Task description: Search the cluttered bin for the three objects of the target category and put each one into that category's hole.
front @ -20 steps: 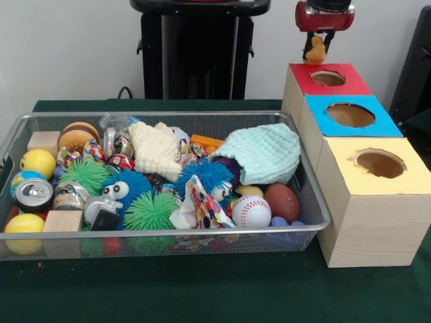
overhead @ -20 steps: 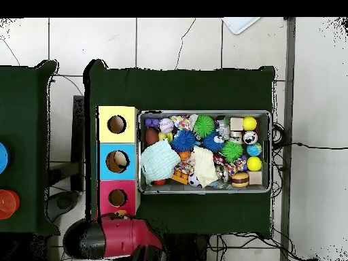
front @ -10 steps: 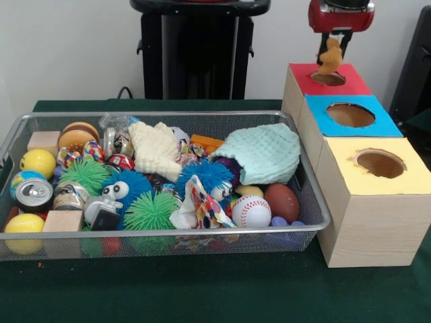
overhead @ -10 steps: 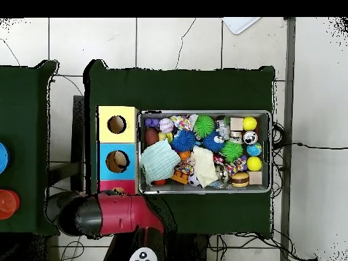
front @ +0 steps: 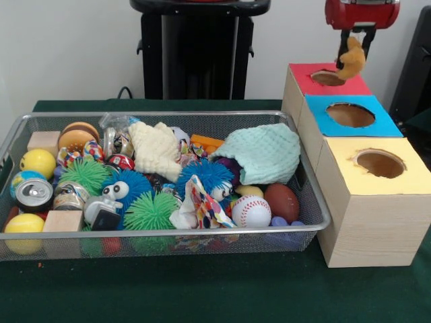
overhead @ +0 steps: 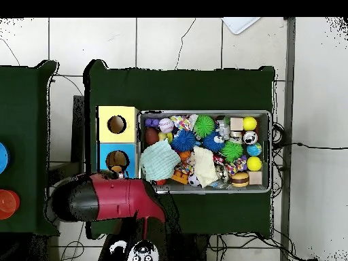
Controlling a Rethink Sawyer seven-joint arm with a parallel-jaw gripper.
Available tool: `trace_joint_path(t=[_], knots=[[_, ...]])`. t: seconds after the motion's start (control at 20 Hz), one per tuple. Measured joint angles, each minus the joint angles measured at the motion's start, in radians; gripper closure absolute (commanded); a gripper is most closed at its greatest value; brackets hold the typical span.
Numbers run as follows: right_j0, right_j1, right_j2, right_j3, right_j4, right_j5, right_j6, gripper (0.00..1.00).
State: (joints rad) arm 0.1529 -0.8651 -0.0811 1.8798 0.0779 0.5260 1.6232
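While the gripper (front: 355,48) hangs over the side of the blue box next to the red one, its two dark fingers are partly closed on a small orange-yellow toy (front: 351,62), which hangs between and just below them. The toy sits above the red-side rim of the blue box's hole (front: 328,78) rather than over its middle, and seems to tilt sideways in the grasp. If let go from there, I judge it could strike the rim, bounce off the blue top and fall behind the boxes or onto the red box next door. Because the hold looks to be on the toy's upper end only, a swing or a jolt might also shake it loose early. From overhead the red arm (overhead: 109,201) covers the red box entirely, but the alignment with the blue hole can be checked there. Further out, the wire bin (front: 306,195) is full of balls, cloths and spiky toys, well apart from the gripper.
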Motion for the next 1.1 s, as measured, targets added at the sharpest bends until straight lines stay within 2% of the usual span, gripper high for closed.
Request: trace_joint_path(t=[0.35, 0.6, 1.1], knots=[[-0.044, 0.07, 0.0, -0.001, 0.0, -0.087, 0.0, 1.0], [-0.05, 0.114, 0.001, 0.009, 0.0, -0.104, 0.0, 1.0], [-0.051, 0.098, 0.007, 0.069, 0.021, -0.097, 0.0, 1.0]])
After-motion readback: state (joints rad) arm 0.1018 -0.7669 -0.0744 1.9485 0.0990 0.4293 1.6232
